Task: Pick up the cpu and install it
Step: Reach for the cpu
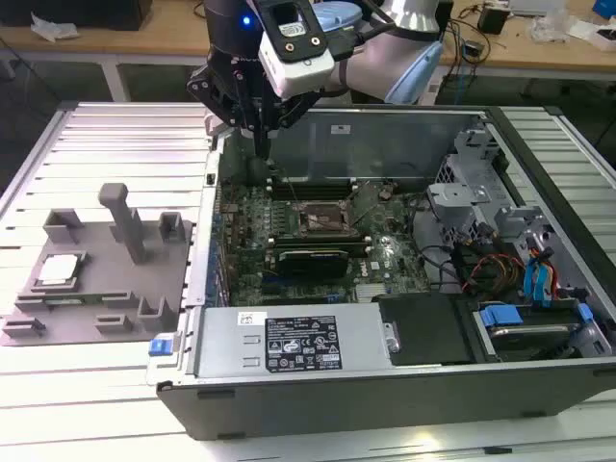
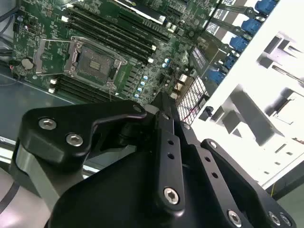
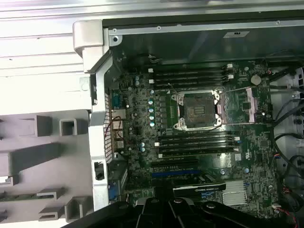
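On slatted worktop [image 1: 96, 390], found cpu [image 1: 58, 269] in grey fixture plate [image 1: 91, 291], nine o'clock of case [image 1: 385, 399]. Saw claw [image 1: 262, 144] clenched, empty, at case's eleven o'clock. Judged cpu light, rigid, fragile; best held by edges.

My gripper [image 1: 262, 142] was black. The cpu [image 1: 58, 269] was pale silver on its grey plate [image 1: 96, 308]. The circuit board [image 1: 390, 252] was green, the plugs [image 1: 537, 279] blue, the table [image 1: 106, 135] white with ribbed stripes.

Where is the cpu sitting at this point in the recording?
In the exterior view the cpu lies on the grey fixture plate at the exterior view's left, outside the open computer case and apart from the gripper.
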You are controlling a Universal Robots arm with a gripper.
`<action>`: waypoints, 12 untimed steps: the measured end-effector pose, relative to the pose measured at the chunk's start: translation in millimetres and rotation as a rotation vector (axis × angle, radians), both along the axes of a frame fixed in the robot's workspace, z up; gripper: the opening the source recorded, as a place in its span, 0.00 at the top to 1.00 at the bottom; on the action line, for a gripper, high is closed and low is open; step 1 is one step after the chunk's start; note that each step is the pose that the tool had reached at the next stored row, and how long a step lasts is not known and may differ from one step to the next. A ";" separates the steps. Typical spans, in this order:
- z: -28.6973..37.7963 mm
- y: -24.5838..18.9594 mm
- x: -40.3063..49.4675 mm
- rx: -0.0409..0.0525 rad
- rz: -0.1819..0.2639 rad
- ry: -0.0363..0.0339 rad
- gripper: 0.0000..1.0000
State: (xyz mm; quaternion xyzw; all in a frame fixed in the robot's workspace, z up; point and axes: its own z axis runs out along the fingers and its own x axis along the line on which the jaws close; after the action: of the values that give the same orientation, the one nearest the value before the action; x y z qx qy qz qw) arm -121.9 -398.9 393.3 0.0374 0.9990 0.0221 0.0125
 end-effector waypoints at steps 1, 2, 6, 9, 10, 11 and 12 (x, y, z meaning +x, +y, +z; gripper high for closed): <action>0.0 0.0 0.0 0.0000 0.000 0.0000 0.89; 0.0 0.0 0.0 0.0000 0.000 0.0000 0.89; 0.0 0.0 0.0 0.0000 0.000 0.0000 0.89; 0.0 0.0 0.0 0.0000 0.000 0.0000 0.89; 0.0 0.0 -0.1 0.0000 0.000 0.0000 0.89; 0.0 0.0 -1.6 0.0000 0.000 0.0000 0.89; 0.1 0.0 -3.9 -0.0001 0.000 0.0001 0.89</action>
State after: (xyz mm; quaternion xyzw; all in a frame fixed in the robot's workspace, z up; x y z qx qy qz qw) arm -125.8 -398.9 393.3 0.0374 0.9990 0.0220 0.0125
